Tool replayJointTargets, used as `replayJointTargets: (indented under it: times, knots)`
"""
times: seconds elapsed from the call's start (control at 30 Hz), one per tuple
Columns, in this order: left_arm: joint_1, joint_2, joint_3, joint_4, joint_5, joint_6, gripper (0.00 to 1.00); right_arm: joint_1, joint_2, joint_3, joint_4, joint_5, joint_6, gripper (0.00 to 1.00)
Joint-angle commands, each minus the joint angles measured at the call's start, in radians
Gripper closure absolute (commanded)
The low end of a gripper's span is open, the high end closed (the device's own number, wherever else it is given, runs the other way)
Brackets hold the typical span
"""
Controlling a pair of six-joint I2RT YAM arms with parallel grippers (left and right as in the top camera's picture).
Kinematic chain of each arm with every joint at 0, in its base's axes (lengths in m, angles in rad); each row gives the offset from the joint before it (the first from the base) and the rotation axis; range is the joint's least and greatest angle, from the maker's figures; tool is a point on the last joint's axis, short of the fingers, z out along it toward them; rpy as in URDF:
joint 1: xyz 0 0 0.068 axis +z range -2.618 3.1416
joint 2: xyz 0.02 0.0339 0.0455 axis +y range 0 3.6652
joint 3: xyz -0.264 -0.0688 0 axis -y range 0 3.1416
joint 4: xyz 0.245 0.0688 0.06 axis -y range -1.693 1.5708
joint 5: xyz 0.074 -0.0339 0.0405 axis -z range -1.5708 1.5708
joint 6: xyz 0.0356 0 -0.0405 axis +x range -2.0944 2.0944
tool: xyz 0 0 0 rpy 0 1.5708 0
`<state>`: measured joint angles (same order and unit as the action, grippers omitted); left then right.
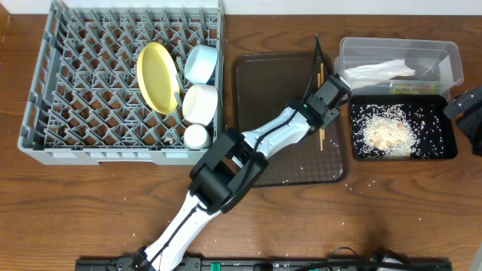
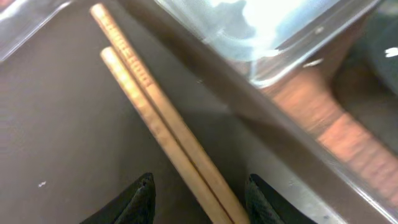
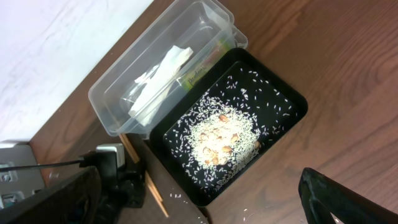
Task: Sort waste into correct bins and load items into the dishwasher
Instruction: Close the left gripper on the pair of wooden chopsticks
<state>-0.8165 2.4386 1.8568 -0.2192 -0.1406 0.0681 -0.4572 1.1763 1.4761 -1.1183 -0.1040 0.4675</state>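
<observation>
Two wooden chopsticks (image 2: pixel 155 112) lie side by side on the brown serving tray (image 1: pixel 263 90), by its right rim. My left gripper (image 1: pixel 325 96) is low over them, open, with a finger (image 2: pixel 140 199) on each side and a gap to each. In the grey dish rack (image 1: pixel 45 90) stand the yellow plate (image 1: pixel 157 77), light-blue bowl (image 1: pixel 201 62), white bowl (image 1: pixel 201 103) and white cup (image 1: pixel 196 136). The clear tub (image 1: pixel 354 47) holds the napkin (image 1: pixel 380 71) and wrapper (image 1: pixel 410 88). Rice (image 1: pixel 388 132) fills the black tray (image 1: pixel 452 147). My right gripper (image 3: pixel 199 186) hangs wide open and empty.
A few stray rice grains (image 1: pixel 354 188) lie on the wooden table in front of the black tray. The clear tub's corner (image 2: pixel 267 68) sits just beyond the brown tray's rim, close to the chopsticks. The right arm (image 1: pixel 468 113) is at the table's right edge.
</observation>
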Motion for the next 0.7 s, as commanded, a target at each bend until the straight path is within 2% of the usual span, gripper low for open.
replayJointTargets:
  times: [0.0, 0.37, 0.67]
  knots:
    - [0.008, 0.023, -0.004, -0.076, -0.132, 0.014, 0.51, -0.010, 0.000, 0.003, -0.001, -0.002, 0.011, 0.01]
    - [0.010, 0.023, -0.004, -0.287, -0.127, -0.218, 0.51, -0.010, 0.000, 0.003, -0.001, -0.002, 0.011, 0.01]
    - [0.027, 0.023, -0.004, -0.414, 0.116, -0.345, 0.51, -0.010, 0.000, 0.003, -0.001, -0.002, 0.011, 0.01]
